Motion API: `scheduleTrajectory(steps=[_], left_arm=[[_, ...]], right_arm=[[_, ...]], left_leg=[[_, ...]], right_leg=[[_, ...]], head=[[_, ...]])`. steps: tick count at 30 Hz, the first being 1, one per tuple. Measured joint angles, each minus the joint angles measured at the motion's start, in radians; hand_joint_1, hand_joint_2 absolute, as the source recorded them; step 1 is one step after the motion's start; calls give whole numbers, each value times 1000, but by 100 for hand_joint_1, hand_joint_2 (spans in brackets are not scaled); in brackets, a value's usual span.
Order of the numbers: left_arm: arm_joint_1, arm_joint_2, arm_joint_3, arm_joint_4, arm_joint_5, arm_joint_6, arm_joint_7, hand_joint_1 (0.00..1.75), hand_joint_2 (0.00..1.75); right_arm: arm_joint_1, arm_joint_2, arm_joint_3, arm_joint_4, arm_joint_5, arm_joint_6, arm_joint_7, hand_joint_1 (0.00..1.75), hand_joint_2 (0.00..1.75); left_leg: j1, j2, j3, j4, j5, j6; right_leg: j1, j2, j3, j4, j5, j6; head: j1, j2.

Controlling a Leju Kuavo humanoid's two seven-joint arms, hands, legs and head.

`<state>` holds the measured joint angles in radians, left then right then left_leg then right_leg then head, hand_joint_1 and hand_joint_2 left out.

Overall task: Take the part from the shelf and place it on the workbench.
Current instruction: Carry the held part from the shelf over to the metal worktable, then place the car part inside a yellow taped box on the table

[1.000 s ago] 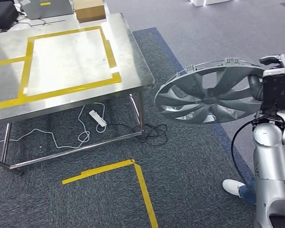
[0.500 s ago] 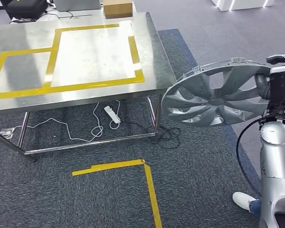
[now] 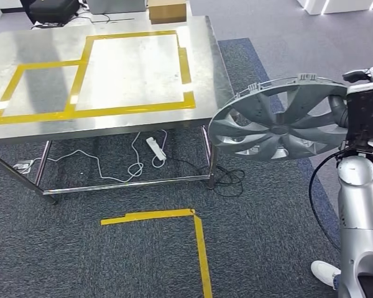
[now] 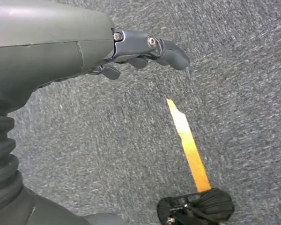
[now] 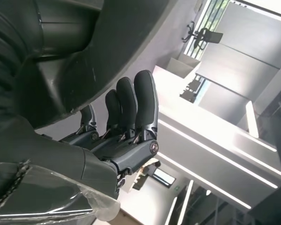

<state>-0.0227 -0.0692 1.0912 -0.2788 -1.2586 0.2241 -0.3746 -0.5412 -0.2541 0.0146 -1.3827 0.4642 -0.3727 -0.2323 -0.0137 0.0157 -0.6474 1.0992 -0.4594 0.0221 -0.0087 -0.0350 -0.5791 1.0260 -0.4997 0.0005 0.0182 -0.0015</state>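
Silver-grey plastic, spoked like a wheel cover, the part (image 3: pixel 281 127) hangs roughly level in the air off the workbench's (image 3: pixel 208 74) near right corner, over the dark carpet (image 3: pixel 128 261). The right hand (image 5: pixel 128 126) clasps it at the rim, dark fingers (image 5: pixel 144 101) curled against the underside. The left hand (image 4: pixel 146 49) hangs beside the body over the carpet, holding nothing, fingers loosely extended. To set the part down well, I judge the robot should close on the bench until the whole disc clears the steel edge, keep it level, and lower it inside the yellow tape rectangle (image 3: pixel 133 68) before loosening its grip. Held by one rim, the disc could tip or catch the table edge. Below the bench lie a power strip (image 3: pixel 156 149) and cables.
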Motion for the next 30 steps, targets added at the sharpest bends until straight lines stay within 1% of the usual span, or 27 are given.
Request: scheduleTrajectory(steps=[1,2,4,5,6,7,9,10,11,12,13,14,15,16,17,18,19,21,22,23,24,25,26,27,28,29,30], left_arm=[[-1,1,0,0,0,0,0,0,175],[-1,3,1,0,0,0,0,0,175],[0,4,3,0,0,1,0,0,175],[0,5,3,0,0,1,0,0,175],[0,4,3,0,0,1,0,0,175],[-1,3,4,0,0,1,0,0,175],[-2,1,4,0,0,1,0,0,175],[-3,0,4,0,0,0,0,0,175],[-2,-1,4,0,0,0,0,0,175],[-2,-2,4,0,0,0,0,0,175],[-2,-3,4,1,0,0,0,0,175],[-2,-4,4,1,-1,0,0,0,175],[-2,-3,4,1,-1,0,0,0,175],[-2,-2,5,1,-2,0,0,0,175],[-2,-1,5,1,-3,0,0,0,175],[-2,0,6,1,-4,0,0,0,175],[0,-1,6,1,-6,0,0,0,175],[1,-1,9,2,-9,1,0,0,175],[1,-1,11,2,-10,1,0,0,175],[0,-1,13,2,-10,1,0,0,175],[-2,0,15,2,-10,1,0,0,175],[-2,-1,18,2,-10,1,1,0,175],[-1,-1,20,2,-11,1,4,0,175],[-1,-2,23,2,-13,1,9,0,175],[-2,-2,27,2,-16,2,14,0,175],[-4,-2,29,2,-19,3,19,0,175],[-7,0,31,2,-22,4,21,0,175]], right_arm=[[-1,0,0,0,0,0,0,175,175],[-1,0,1,1,0,0,0,175,175],[0,0,2,2,0,0,1,175,175],[0,-1,3,2,0,0,1,175,175],[-1,-1,3,2,1,0,0,175,175],[-2,-2,2,2,0,0,0,175,175],[-4,-3,1,3,-1,0,0,175,175],[-2,-3,1,4,-2,0,0,175,175],[0,-4,1,6,-2,0,0,175,175],[1,-4,1,7,-1,0,1,175,175],[1,-4,1,8,0,0,1,175,175],[1,-4,1,8,0,0,1,175,175],[0,-4,1,8,1,0,1,175,175],[-1,-5,1,9,2,1,2,175,175],[0,-5,1,10,2,2,4,175,175],[0,-6,1,13,1,4,6,175,175],[1,-6,2,15,0,8,10,175,175],[-3,-6,2,22,2,15,19,175,175],[-6,-6,2,26,4,17,24,175,175],[-9,-6,2,32,6,17,28,175,175],[-12,-6,2,39,5,23,34,175,175],[-19,-6,2,49,-7,43,46,175,175],[-35,-7,6,71,-36,94,71,175,175],[-62,-11,13,102,-73,168,101,175,175],[-101,-16,24,143,-113,254,130,175,175],[-149,-22,40,193,-146,332,152,175,175],[-198,-26,55,236,-164,378,159,175,175]], left_leg=[[-6,9,20,-42,9,10],[-10,15,30,-63,9,18],[-10,7,33,-77,10,21],[-8,3,37,-85,13,22],[-4,-2,41,-93,17,23],[0,-7,45,-101,20,25],[1,-18,46,-102,20,28],[2,-24,46,-102,19,29],[3,-30,47,-101,18,28],[4,-36,48,-100,17,27],[6,-43,49,-97,15,23],[8,-50,49,-92,11,18],[9,-57,46,-84,6,11],[9,-63,42,-76,3,5],[8,-68,38,-70,1,0],[7,-72,34,-66,1,-3],[8,-75,33,-65,1,-6],[8,-66,26,-49,-12,-14],[9,-55,13,-20,-30,-20],[10,-42,-10,30,-56,-25],[12,-33,-40,95,-85,-30],[14,-27,-71,158,-107,-32],[14,-25,-94,203,-116,-32],[14,-24,-102,211,-105,-30],[13,-24,-93,183,-77,-26],[11,-24,-70,122,-36,-17],[7,-23,-43,56,-4,-5]], right_leg=[[1,-5,1,-1,-1,2],[2,-10,1,-3,-2,6],[2,-19,2,-5,-3,15],[1,-16,-1,-2,-9,20],[1,-7,-9,16,-21,25],[-1,7,-28,53,-42,29],[-4,28,-92,178,-97,36],[-5,31,-123,235,-114,40],[-6,32,-143,264,-115,43],[-8,32,-143,256,-96,47],[-11,32,-125,211,-62,50],[-15,36,-95,144,-25,54],[-18,46,-61,82,-1,57],[-20,54,-37,37,11,55],[-20,62,-24,15,10,51],[-19,65,-20,12,4,44],[-19,62,-22,13,4,36],[-21,56,-20,12,4,24],[-23,52,-18,11,4,19],[-22,49,-16,10,4,15],[-22,46,-15,10,3,12],[-21,43,-15,11,2,10],[-19,42,-14,11,1,9],[-18,42,-13,11,0,8],[-16,43,-12,11,0,7],[-14,45,-11,11,-1,7],[-13,45,-10,10,-1,8]], head=[[0,0],[0,0],[0,0],[1,0],[2,0],[4,0],[6,0],[7,0],[7,0],[7,0],[7,0],[8,0],[9,0],[9,0],[10,0],[10,0],[9,0],[8,0],[5,0],[3,0],[1,0],[1,0],[1,0],[1,0],[1,0],[0,0],[0,0]])
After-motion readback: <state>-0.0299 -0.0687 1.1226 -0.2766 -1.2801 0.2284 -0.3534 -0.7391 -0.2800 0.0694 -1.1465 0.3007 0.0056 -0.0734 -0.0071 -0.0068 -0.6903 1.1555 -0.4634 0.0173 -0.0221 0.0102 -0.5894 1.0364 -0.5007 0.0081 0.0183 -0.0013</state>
